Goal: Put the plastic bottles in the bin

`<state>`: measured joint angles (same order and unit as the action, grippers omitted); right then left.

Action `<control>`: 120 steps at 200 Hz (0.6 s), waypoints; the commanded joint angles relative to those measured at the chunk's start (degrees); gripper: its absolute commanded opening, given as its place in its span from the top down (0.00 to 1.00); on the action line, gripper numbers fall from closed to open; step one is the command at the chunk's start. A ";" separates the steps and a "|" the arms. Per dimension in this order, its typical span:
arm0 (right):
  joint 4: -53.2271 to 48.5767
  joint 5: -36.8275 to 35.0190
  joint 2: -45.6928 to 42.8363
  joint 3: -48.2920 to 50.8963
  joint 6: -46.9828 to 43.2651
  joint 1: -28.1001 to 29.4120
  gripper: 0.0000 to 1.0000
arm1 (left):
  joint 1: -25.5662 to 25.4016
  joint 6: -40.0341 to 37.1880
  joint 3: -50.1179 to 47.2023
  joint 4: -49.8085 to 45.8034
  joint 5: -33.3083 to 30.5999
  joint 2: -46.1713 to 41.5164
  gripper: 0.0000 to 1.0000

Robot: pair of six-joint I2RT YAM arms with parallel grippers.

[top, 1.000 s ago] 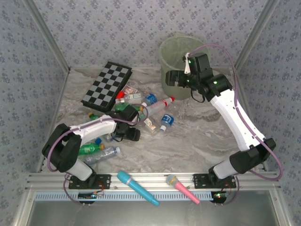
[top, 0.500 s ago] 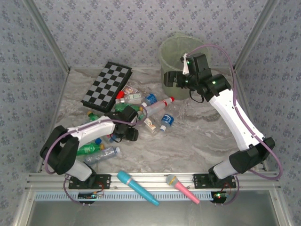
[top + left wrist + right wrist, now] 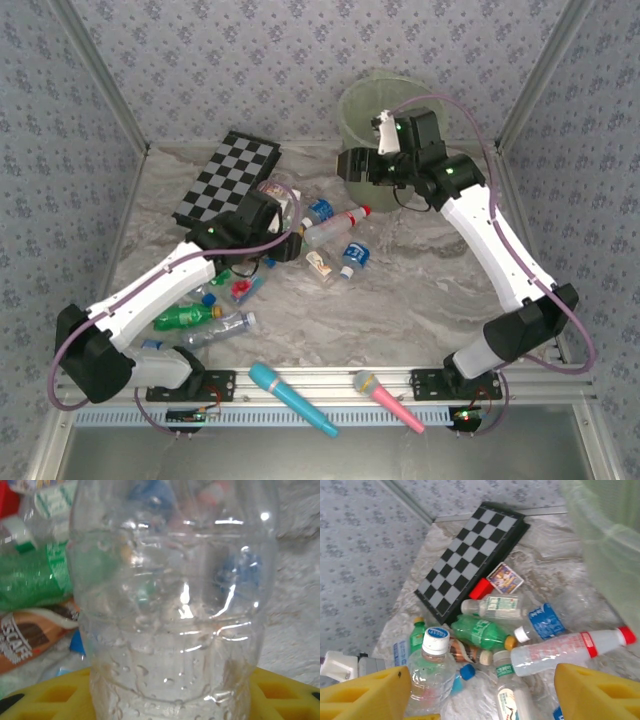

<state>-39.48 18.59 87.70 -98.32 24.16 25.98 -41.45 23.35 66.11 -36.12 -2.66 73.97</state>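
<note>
Bottle (image 3: 170, 605), clear, prob. in L pincer (image 3: 279, 213).

Clear bottle (image 3: 175, 605) cropped top and bottom.

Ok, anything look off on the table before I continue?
No visible spill or damage. Some non-bottles are about: a chessboard lies askew by the bottles, a red block and a card beside it, and a cyan toy microphone and a pink toy microphone at the near edge. The left pincer holds a clear bottle.
</note>
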 commanded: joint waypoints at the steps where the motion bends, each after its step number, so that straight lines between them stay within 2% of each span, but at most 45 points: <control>1: 2.51 6.64 2.09 -2.13 2.57 0.33 0.31 | -1.07 -2.96 4.33 2.62 -0.46 -1.29 0.44; 38: 4.27 11.27 5.25 -3.09 5.14 2.42 0.40 | -2.44 -4.52 8.04 2.90 0.18 -0.49 0.45; 120: 9.23 17.47 10.01 -4.12 9.91 4.08 0.41 | -3.88 -5.33 8.68 3.80 2.47 -0.46 0.45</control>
<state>-32.64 32.77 96.33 -100.47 31.99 29.56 -44.47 19.70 72.84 -33.93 -1.96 73.97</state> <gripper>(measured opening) 0.595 0.548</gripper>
